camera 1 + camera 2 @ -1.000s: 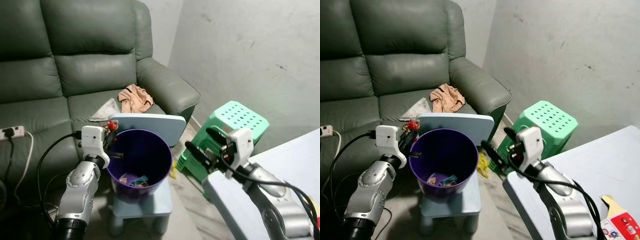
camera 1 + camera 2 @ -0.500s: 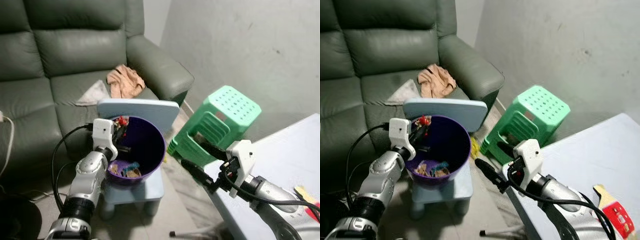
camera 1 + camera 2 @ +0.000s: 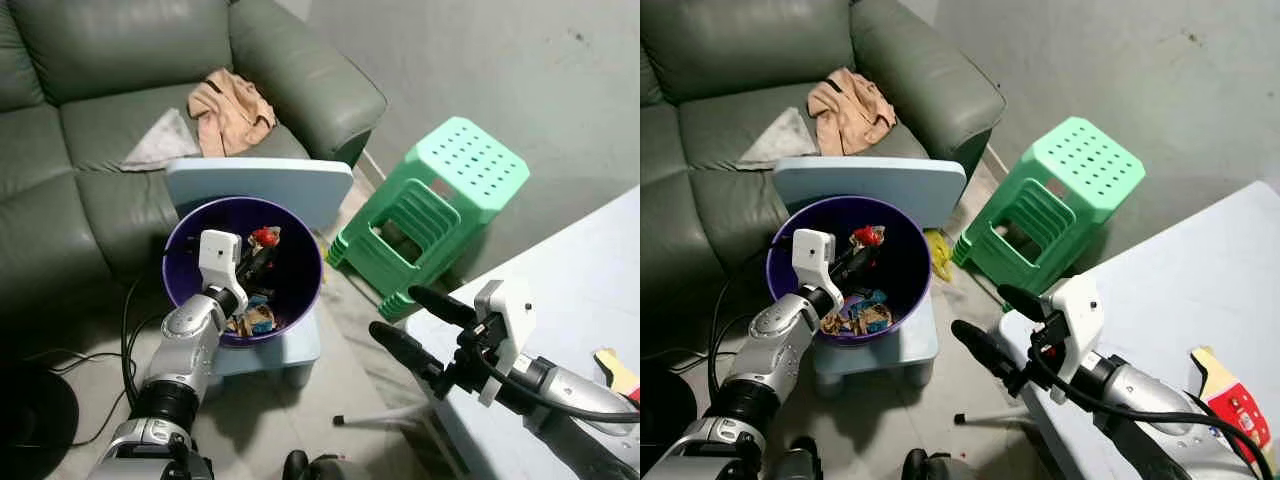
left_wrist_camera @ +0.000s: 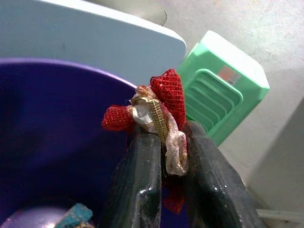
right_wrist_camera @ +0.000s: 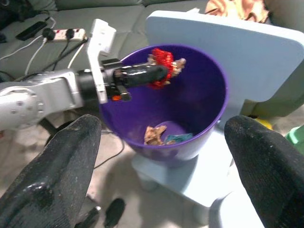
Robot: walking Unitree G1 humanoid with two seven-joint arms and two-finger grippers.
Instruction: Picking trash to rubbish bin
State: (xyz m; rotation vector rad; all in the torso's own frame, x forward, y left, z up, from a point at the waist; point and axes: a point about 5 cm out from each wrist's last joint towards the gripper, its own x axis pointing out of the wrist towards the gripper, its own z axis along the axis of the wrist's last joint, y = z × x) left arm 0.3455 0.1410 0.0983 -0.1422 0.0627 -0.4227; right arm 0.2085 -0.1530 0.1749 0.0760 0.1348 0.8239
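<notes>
The right gripper (image 3: 418,326) hangs with its fingers spread wide and nothing between them, at the corner of a pale table (image 3: 600,290), well apart from the purple bin (image 3: 302,300). The left gripper (image 3: 259,251) reaches over the bin's rim, its fingers closed on a red mesh wrapper (image 4: 164,104) above the bin's opening. Other scraps (image 3: 862,316) lie at the bin's bottom. The bin stands on a light blue chair (image 3: 300,190); the green stool (image 3: 440,200) is beside it, and the grey sofa (image 3: 100,100) behind. No writing can be read.
</notes>
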